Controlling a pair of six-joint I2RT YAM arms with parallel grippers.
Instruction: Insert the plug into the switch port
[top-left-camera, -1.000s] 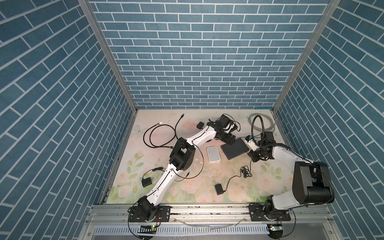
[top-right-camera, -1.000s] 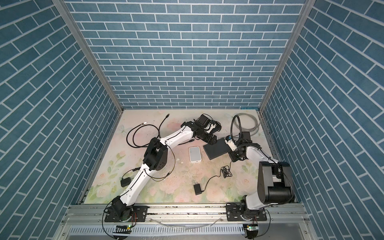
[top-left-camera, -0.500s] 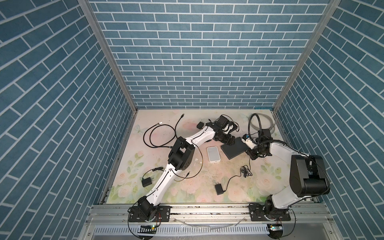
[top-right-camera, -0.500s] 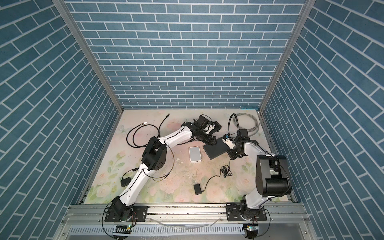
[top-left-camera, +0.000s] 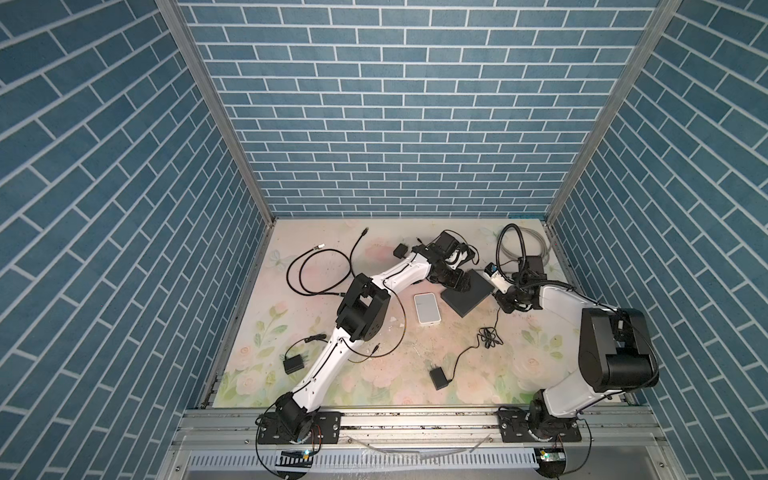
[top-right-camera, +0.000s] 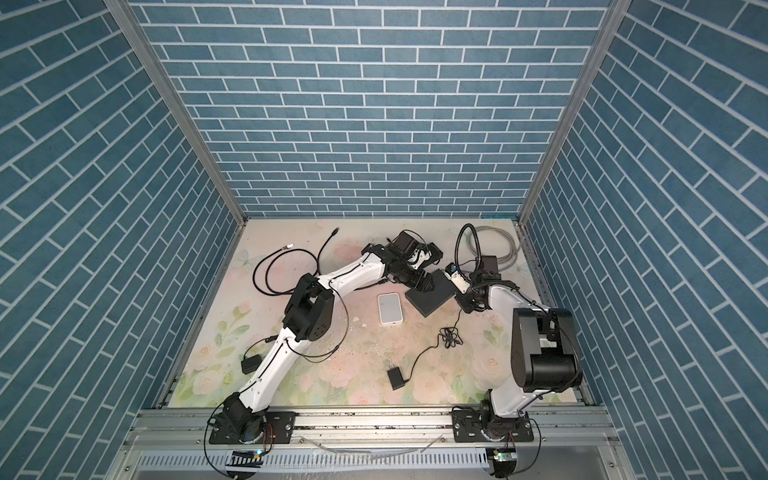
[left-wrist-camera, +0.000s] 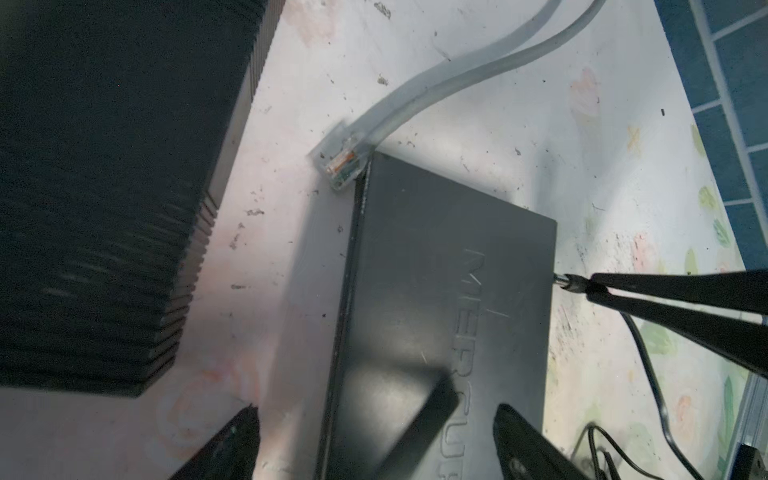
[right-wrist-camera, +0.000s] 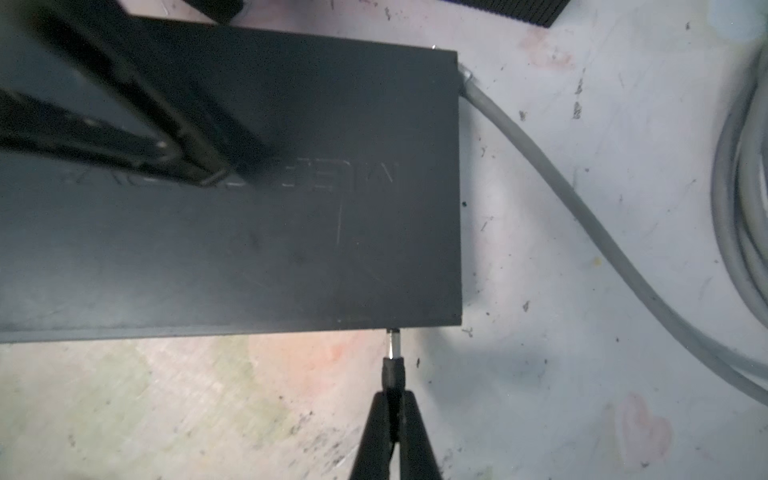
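The right pincer (right-wrist-camera: 392, 401) is pressed together on the one black barrel plug (right-wrist-camera: 392, 368). The metal tip of the plug meets the side wall of the single black switch (right-wrist-camera: 291, 249) close to one corner; how deep it sits in the port I cannot tell. The left pincer (left-wrist-camera: 374, 419) is wide apart over the switch and holds nothing, with one finger (left-wrist-camera: 525, 440) above the lid and the other beside the switch, above the bench (left-wrist-camera: 519, 104). One grey network cable (right-wrist-camera: 582, 208) runs up to the switch, and its clear connector (left-wrist-camera: 340, 160) lies against another corner, outside the housing. In both top views one white flat device (top-left-camera: 427, 307) lies just beside the switch on its left, and one looped black cable (top-left-camera: 316, 272) lies well apart, further left. There are two black power adapters: the near adapter (top-left-camera: 439, 378) between the switch and the arm bases, and the left adapter (top-left-camera: 294, 364) far from the switch.
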